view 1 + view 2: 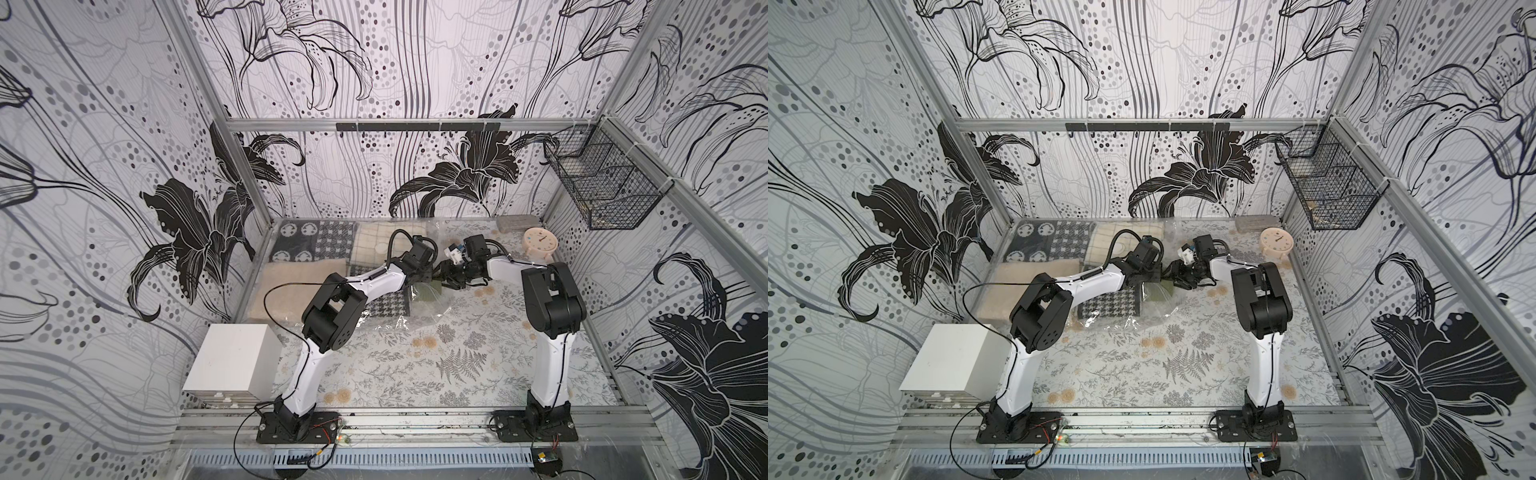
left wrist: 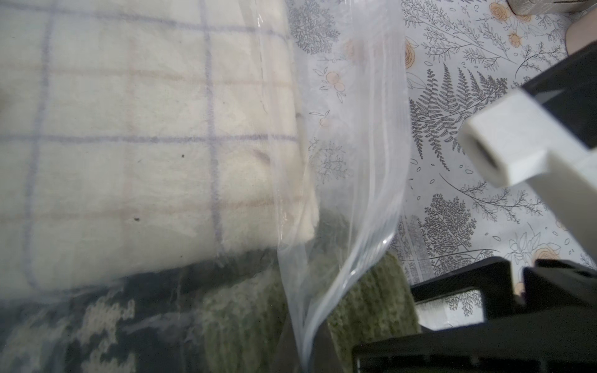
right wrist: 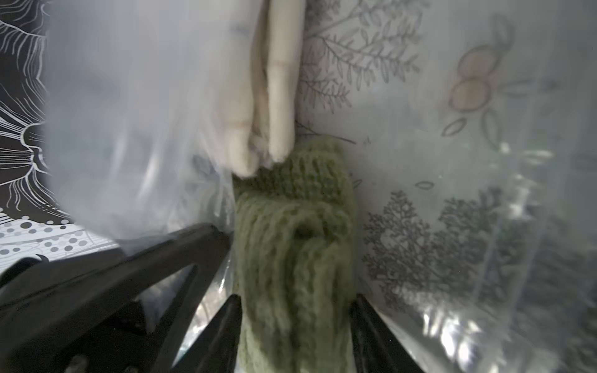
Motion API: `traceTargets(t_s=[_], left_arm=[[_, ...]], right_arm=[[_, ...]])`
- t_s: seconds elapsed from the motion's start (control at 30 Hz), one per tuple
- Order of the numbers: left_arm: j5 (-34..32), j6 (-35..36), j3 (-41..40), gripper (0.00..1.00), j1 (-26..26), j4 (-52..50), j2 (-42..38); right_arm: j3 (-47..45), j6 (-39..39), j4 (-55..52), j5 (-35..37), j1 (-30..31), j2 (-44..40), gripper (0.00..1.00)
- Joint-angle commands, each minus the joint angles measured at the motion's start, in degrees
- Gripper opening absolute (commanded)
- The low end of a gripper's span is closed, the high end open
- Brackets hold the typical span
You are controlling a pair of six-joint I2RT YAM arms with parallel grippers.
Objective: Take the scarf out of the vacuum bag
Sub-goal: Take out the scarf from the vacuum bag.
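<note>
Left claw [image 1: 420, 277] closed on lifted bag film, floral table [image 1: 415, 374] carrying the clear vacuum bag [image 1: 415, 321], cream checked cloth [image 2: 129, 129] under its film, green knitted scarf [image 3: 294, 258] at the bag mouth touching that cloth, right claw [image 3: 295, 300] jaws on both scarf sides, grip unclear.

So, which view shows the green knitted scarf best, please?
Right wrist view: the green knitted scarf fills its centre, stitches visible. Left wrist view shows one end under the clear plastic vacuum bag; both top views, a small patch.
</note>
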Motion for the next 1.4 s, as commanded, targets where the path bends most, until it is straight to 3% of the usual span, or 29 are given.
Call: traceTargets(t_s=[0.0,0.23,0.37,0.5,0.57,1.07,1.37], left_arm=[[1.0,-0.3,-0.7,0.0,0.1,-0.1,0.0],[1.4,-0.3,-0.6,0.0,0.2,0.1,0.5],[1.4,-0.3,-0.1,0.0,0.4,-0.7,0.7],[1.8,-0.6,-0.5,0.0,0.8,-0.4,0.8],[1.7,-0.7,-0.6,0.0,0.8,-0.4,0.5],[-1.8,0.4,-1.6,0.0,0.9,-0.6,-1.9],[-1.6,0.4,-1.6,0.0,0.9,-0.1,-1.6]], right_arm=[[0.8,0.6,0.0,-0.4,0.4,1.1,0.56],[0.5,0.4,0.5,-1.2,0.9,2.1,0.5],[0.6,1.3,2.1,-3.4,1.5,2.7,0.33],[0.6,1.5,2.5,-4.3,1.6,3.0,0.08],[0.6,1.9,2.9,-4.4,1.6,3.2,0.0],[2.1,-2.5,-6.6,7.5,-2.2,-0.3,0.0],[1.8,-1.9,-8.4,10.7,-6.9,-4.4,0.0]])
